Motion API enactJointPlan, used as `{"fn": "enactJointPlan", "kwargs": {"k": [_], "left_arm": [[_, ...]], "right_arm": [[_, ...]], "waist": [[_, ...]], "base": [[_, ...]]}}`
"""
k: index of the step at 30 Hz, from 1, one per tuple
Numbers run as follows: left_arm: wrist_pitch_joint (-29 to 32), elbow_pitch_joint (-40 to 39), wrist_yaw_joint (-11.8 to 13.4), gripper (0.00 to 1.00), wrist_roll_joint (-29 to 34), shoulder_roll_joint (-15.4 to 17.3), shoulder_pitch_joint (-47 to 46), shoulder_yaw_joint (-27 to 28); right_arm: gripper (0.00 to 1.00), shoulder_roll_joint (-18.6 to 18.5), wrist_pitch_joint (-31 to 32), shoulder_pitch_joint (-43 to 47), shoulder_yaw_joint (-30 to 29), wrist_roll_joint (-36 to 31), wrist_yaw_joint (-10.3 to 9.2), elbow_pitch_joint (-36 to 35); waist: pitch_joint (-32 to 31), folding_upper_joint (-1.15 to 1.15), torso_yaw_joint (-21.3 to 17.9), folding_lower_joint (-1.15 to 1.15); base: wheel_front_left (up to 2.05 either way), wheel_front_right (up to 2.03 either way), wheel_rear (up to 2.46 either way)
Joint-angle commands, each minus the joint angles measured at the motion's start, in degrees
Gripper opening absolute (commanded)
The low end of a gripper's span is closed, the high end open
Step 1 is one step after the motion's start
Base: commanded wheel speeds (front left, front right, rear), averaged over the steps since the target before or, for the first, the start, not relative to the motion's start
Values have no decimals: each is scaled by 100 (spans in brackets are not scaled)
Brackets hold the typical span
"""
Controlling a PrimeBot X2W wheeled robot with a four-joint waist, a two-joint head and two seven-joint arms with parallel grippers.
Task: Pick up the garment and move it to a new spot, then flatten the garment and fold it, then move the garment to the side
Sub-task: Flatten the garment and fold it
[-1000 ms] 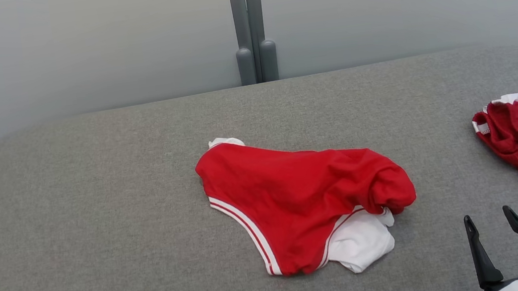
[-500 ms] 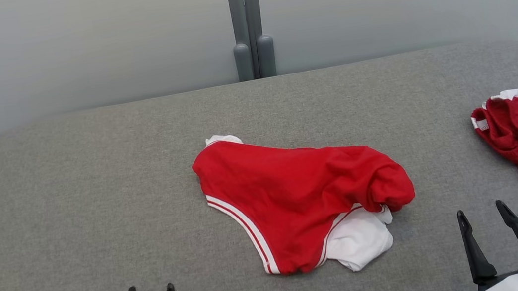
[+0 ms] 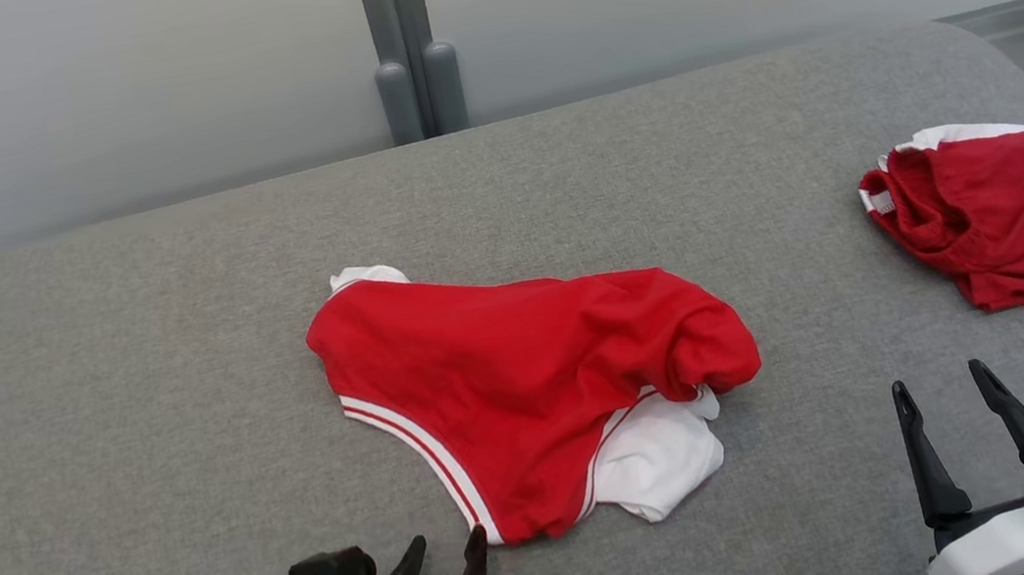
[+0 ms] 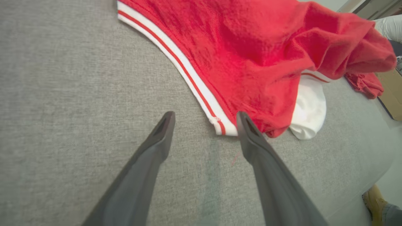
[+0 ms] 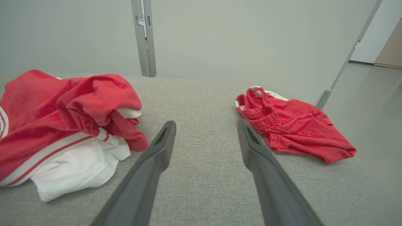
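Red-and-white garment (image 3: 526, 394) lies crumpled mid-worktop (image 3: 138, 376). Fingers of left gripper (image 3: 445, 568) and right gripper (image 3: 944, 399) stand apart, empty. The cloth looks soft and light and will likely drape, so pinch its striped hem corner (image 4: 220, 124).

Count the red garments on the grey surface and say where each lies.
2. A red and white garment lies in the middle of the grey surface; a darker red garment lies near its right edge. None seems hidden.
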Motion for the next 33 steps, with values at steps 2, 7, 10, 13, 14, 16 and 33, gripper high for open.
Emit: {"fn": "enactJointPlan", "kwargs": {"k": [2,7,10,13,14,16,33], "left_arm": [[34,306,260,100,-358,13,-311,-276],[56,695,464,100,-692,14,-539,-568],[214,951,530,100,-892,7,-604,-778],[178,1135,545,5,-948,8,-672,-884],[172,1170,508,0,-969,4,-697,-927],[174,1154,427,0,-1036,-4,-704,-989],[1320,-3828,1229,0,-2145,2027,-808,1068]], "right_arm": [[100,-10,-16,-110,4,43,-9,6],[100,1,-17,-143,-25,47,-9,16],[100,4,-17,-155,-69,53,-9,19],[100,13,-16,-175,-98,50,-9,18],[100,14,-17,-173,-114,51,-9,11],[100,19,-17,-164,-126,53,-9,18],[100,7,-16,-283,-93,70,-9,8]], "waist": [[259,0,-352,0],[338,0,-521,0],[364,0,-586,0],[387,0,-607,0],[392,0,-603,0],[388,0,-580,0],[364,0,-398,0]], "base": [[0,0,0],[0,0,0],[0,0,0],[0,0,0],[0,0,0],[0,0,0],[0,0,0]]}}
